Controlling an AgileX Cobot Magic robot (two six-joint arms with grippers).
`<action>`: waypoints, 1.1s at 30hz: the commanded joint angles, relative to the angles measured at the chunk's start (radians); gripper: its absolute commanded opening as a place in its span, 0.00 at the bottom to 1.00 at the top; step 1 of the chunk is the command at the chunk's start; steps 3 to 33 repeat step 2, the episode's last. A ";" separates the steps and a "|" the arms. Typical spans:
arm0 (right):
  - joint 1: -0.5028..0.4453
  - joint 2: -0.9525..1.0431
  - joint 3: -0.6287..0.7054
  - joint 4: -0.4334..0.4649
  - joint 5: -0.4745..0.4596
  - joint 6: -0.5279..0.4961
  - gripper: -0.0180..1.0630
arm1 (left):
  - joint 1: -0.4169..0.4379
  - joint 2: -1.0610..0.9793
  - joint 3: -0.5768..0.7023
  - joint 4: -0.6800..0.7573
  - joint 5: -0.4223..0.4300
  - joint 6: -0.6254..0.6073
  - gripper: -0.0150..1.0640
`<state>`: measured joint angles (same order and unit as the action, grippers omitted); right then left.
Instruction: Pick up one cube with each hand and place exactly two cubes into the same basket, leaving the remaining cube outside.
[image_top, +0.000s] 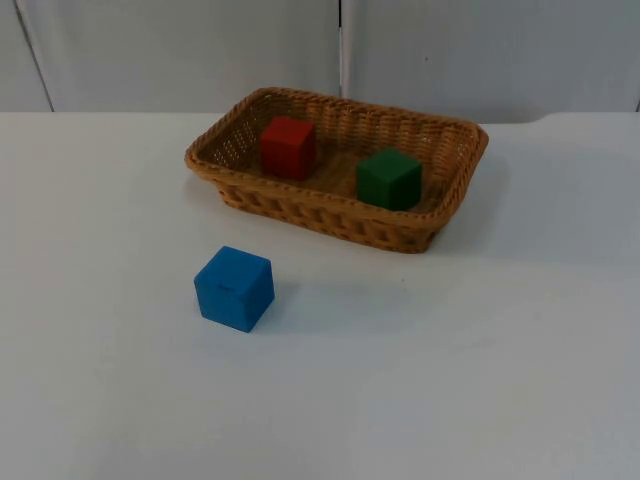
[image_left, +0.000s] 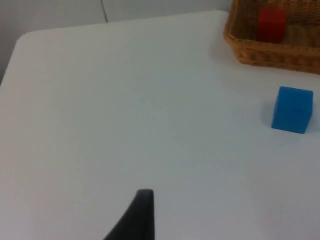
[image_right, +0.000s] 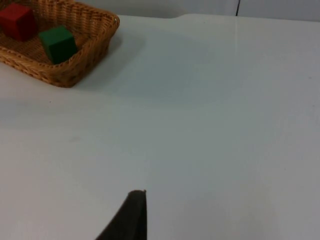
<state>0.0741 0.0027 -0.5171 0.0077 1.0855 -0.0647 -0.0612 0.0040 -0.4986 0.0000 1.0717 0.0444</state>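
A woven basket (image_top: 300, 205) stands at the back middle of the table. Inside it sit a red cube (image_top: 288, 146) and a green cube (image_top: 389, 179), a little apart. A blue cube (image_top: 234, 288) rests on the table in front of the basket's left end. My left gripper (image_left: 142, 200) waits over bare table, well away from the blue cube (image_left: 292, 109) and the basket (image_left: 260, 52). My right gripper (image_right: 135, 200) waits over bare table too, far from the basket (image_right: 75, 70) with its green cube (image_right: 58, 44) and red cube (image_right: 17, 21).
The white table top (image_top: 450, 380) runs back to the grey partition wall (image_top: 180, 50) just behind the basket. Its rounded back corner (image_left: 25, 40) shows in the left wrist view.
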 joint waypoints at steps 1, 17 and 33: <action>-0.005 -0.003 0.000 0.002 -0.008 -0.002 0.99 | 0.019 -0.004 0.005 -0.010 0.003 -0.003 0.99; -0.005 -0.003 0.000 0.002 -0.008 -0.002 0.99 | 0.033 -0.004 0.005 -0.010 0.003 -0.003 0.99; -0.005 -0.003 0.000 0.002 -0.008 -0.002 0.99 | 0.033 -0.004 0.005 -0.010 0.003 -0.003 0.99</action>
